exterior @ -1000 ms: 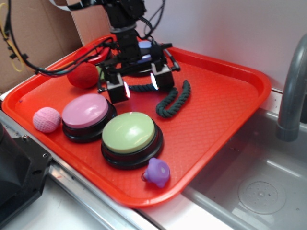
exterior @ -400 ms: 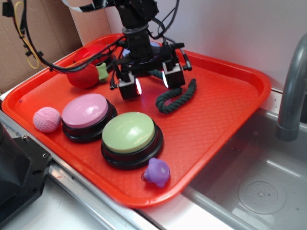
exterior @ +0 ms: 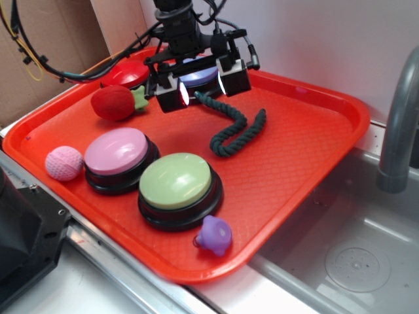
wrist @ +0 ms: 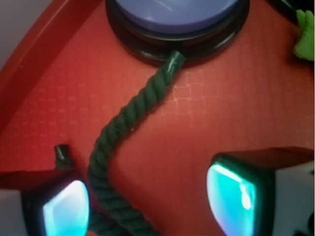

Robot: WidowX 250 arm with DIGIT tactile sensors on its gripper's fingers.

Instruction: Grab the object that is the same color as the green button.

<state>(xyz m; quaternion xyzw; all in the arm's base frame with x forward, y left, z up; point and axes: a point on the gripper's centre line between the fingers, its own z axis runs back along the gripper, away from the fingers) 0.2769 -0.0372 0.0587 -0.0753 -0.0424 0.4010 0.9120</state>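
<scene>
While hand (exterior: 201, 87) hangs open w/ fingers (wrist: 231, 194) spread, rope (exterior: 230, 128) lies on tray (exterior: 308, 157) btwn them, ungripped; green button (exterior: 175, 181) sits nearer front.

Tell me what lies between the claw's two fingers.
The wrist view shows the dark green rope running across the bare red tray between the fingers, nearer the picture's left one; the claw is open, gripping nothing.

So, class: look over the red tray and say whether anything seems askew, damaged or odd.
Nothing looks damaged or spilled. The one untidy thing is the dark green rope, lying in loose curves on the tray, one end touching the lavender button's black base. The hand hangs open above it.
</scene>
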